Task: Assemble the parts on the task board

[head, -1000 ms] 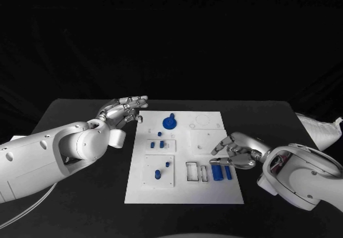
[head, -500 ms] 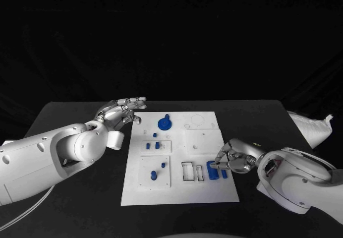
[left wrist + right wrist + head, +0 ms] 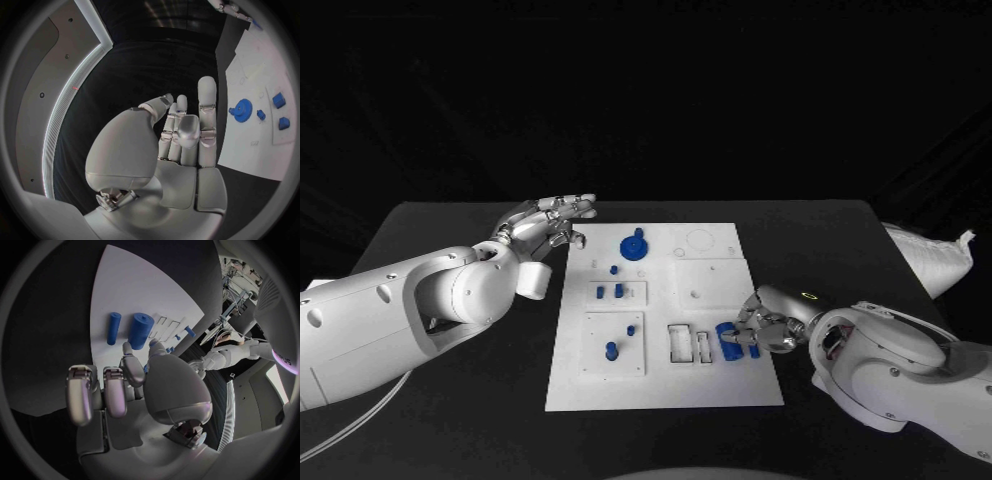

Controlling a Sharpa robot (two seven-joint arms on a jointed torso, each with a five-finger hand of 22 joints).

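The white task board [image 3: 718, 275] lies mid-table. A blue gear [image 3: 636, 246] stands at its far end, with small blue pegs [image 3: 612, 292] in the plates nearer me. A thick blue cylinder [image 3: 730, 340] and a thin one [image 3: 753, 346] lie side by side at the board's near right, next to two empty slots [image 3: 691, 344]. My right hand [image 3: 764, 322] hovers over them, fingertips [image 3: 127, 349] close to the thick cylinder [image 3: 140, 330], holding nothing. My left hand [image 3: 548, 222] hangs open off the board's far left corner, one finger bent, the others straight.
A crumpled white object [image 3: 930, 255] lies at the table's right edge. My left forearm [image 3: 430, 300] spans the table left of the board. Black tabletop [image 3: 473, 400] surrounds the board.
My right hand has dropped towards the board's near right and closed in on the two blue cylinders. The left hand has stayed put.
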